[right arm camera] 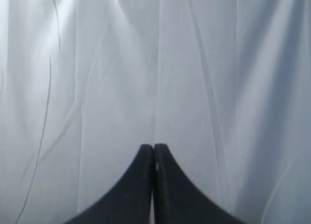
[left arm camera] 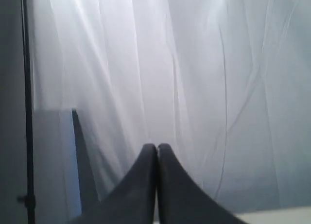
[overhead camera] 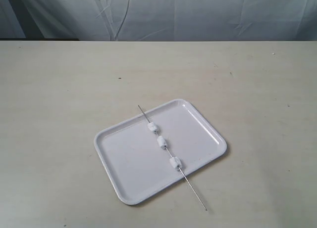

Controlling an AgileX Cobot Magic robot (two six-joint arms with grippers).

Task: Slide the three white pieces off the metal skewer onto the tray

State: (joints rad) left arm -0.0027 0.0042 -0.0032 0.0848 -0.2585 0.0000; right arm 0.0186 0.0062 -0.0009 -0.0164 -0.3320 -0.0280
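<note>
The white tray (overhead camera: 129, 159) lies on the table, turned at an angle. Across it rests the thin metal skewer (overhead camera: 194, 192), its far tip past the back rim and its near end sticking out over the front rim onto the table. Three white pieces are threaded on it over the tray: one toward the back (overhead camera: 152, 126), one in the middle (overhead camera: 162, 142), one near the front rim (overhead camera: 175, 163). No arm shows in the exterior view. My left gripper (left arm camera: 157, 147) is shut and empty, facing a white curtain. My right gripper (right arm camera: 153, 147) is also shut with nothing in it.
A beige table (overhead camera: 59, 89) spreads around the tray. A pale curtain (overhead camera: 198, 15) hangs behind its far edge. A dark vertical pole (left arm camera: 26, 107) stands in the left wrist view.
</note>
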